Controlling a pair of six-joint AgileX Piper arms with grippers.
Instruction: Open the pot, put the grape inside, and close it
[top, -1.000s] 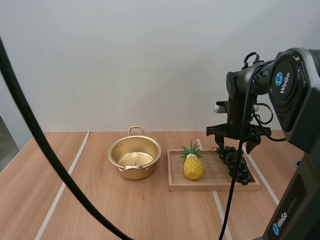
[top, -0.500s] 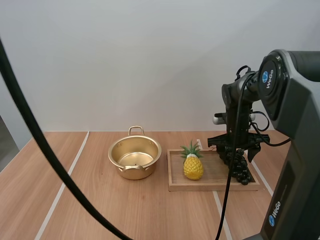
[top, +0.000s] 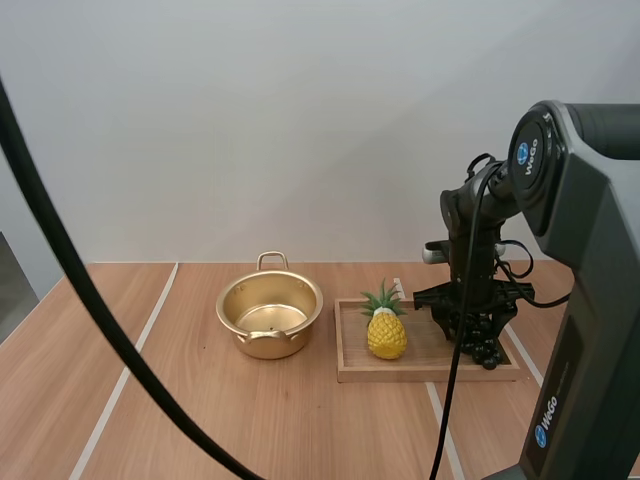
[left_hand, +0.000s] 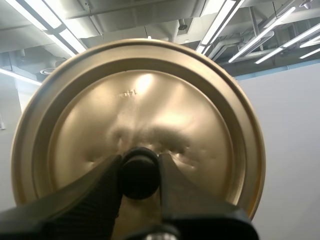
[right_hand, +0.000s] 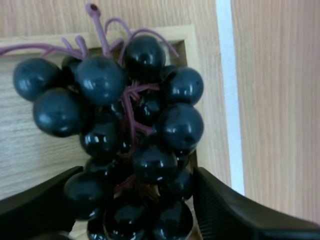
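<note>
Grapes on the wooden tray sit between the right end effector's spread fingers; the left end effector clamps the pot lid.

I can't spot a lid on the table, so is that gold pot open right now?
Open. The pot shows its bare inside with nothing covering it, and the left gripper is holding the lid.

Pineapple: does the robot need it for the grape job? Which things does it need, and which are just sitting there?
Needed for the job:
pot
lid
grapes

Just sitting there:
pineapple
tray, which the grapes rest on
</note>
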